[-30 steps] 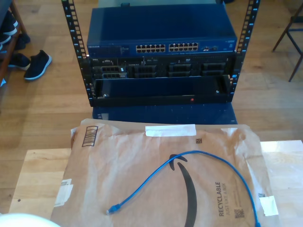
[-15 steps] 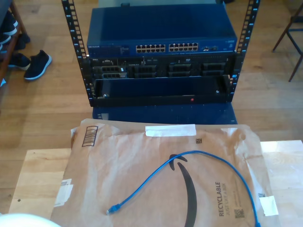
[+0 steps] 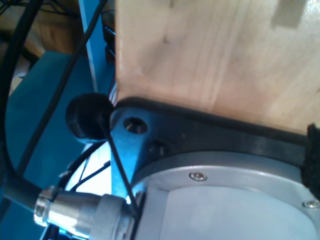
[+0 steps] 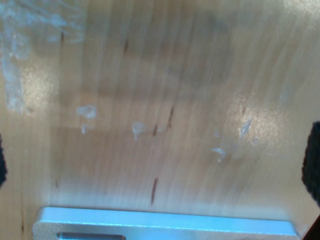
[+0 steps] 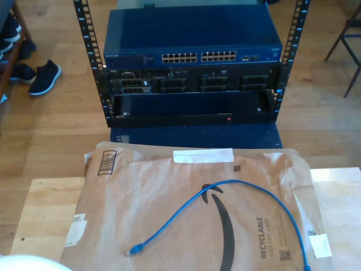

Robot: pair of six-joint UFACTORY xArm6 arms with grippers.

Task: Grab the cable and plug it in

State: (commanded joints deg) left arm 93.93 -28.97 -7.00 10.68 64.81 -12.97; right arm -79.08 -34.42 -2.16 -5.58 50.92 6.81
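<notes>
The thin bright-blue Ethernet cable lies loose on a flattened brown paper mailing bag spread over the pale wooden table, arching from a small blue-booted plug near the exterior view's lower left, up over the printed black arrow, and down toward the exterior view's lower right edge, where its far end runs out of frame. Beyond the table stands a black metal rack holding a dark-blue network switch with two rows of ports. I judge the cable light and limp: it will sag and trail when lifted, and its smooth jacket could slide between pads if pinched mid-length. The sensible place to take hold is just behind the visible plug, on the boot or the first stretch of jacket, so the connector stays stiffly aligned for insertion (the plug's latch tab is too small to make out here, so its orientation is uncertain). The paper beneath is creased and may shift or lift with a low grasp. My first gripper's wrist view looks onto pale wood and a grey metal housing with a black cord; my second gripper's wrist view looks close onto scuffed wood. For both, the jaws are parted.
</notes>
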